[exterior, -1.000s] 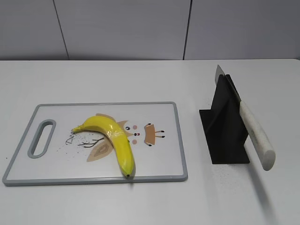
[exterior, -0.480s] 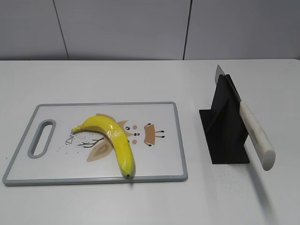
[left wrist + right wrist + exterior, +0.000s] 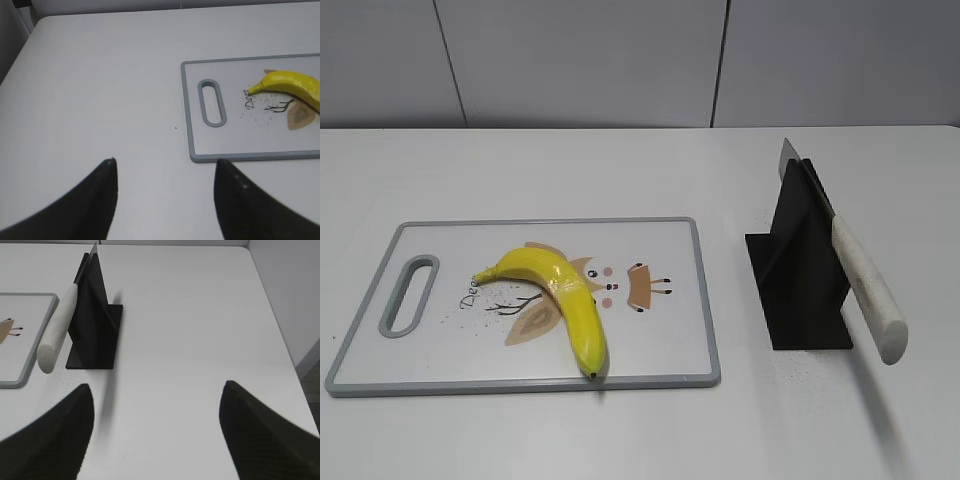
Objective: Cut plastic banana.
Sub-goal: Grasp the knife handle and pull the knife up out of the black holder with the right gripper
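Note:
The plastic banana (image 3: pixel 565 297) lies whole on a white cutting board (image 3: pixel 650 340) with a grey rim, dark tip toward the front edge. It also shows in the left wrist view (image 3: pixel 292 85) at the right edge. A knife (image 3: pixel 860 280) with a white handle rests slanted in a black stand (image 3: pixel 800 270), also seen in the right wrist view (image 3: pixel 57 332). My left gripper (image 3: pixel 165 165) is open and empty over bare table, left of the board. My right gripper (image 3: pixel 157 390) is open and empty, right of the stand. Neither gripper shows in the exterior view.
The board's handle slot (image 3: pixel 212 102) faces my left gripper. The table's right edge (image 3: pixel 280 335) runs close beside my right gripper. A grey panelled wall (image 3: pixel 640 60) stands behind the table.

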